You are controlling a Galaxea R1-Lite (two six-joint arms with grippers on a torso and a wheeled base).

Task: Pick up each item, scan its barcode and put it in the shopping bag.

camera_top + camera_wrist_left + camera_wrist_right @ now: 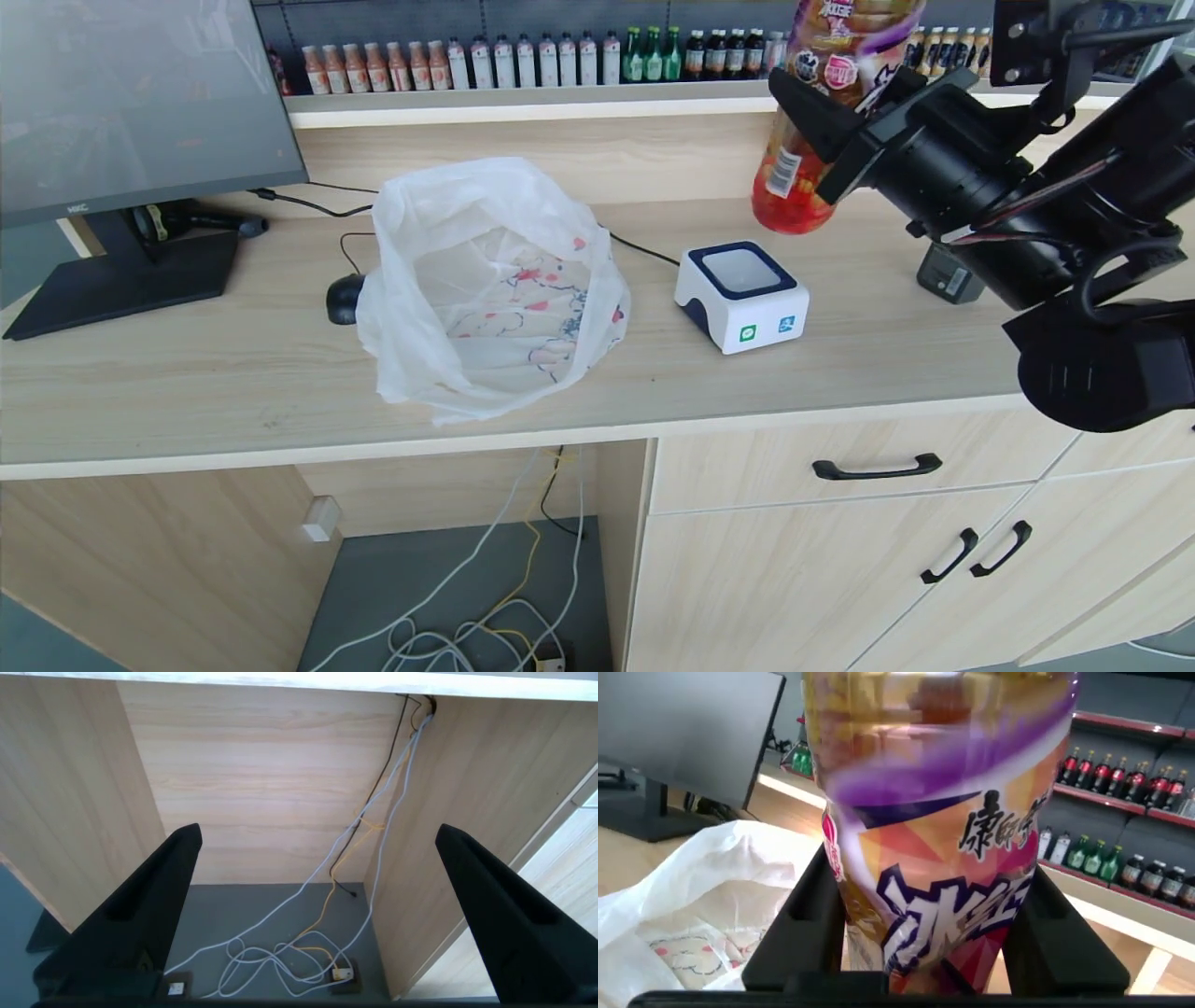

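My right gripper point(822, 140) is shut on a tall drink bottle point(794, 201) with a purple and orange label, held tilted in the air above the back right of the counter. The bottle hangs behind and slightly right of the white barcode scanner point(742, 297) with its dark window facing up. The white plastic shopping bag point(485, 289) stands open to the left of the scanner. In the right wrist view the bottle point(943, 812) sits between both fingers point(808, 915), with the bag point(682, 905) beyond it. My left gripper point(318, 915) is open in front of the counter, facing cables point(299, 952) on the floor.
A monitor point(140, 103) stands at the back left of the wooden counter point(233, 373), with a black mouse point(344, 299) beside the bag. A small dark device point(948, 273) lies on the counter's right. A shelf of bottles point(523, 61) runs behind. Drawers point(876, 467) are below.
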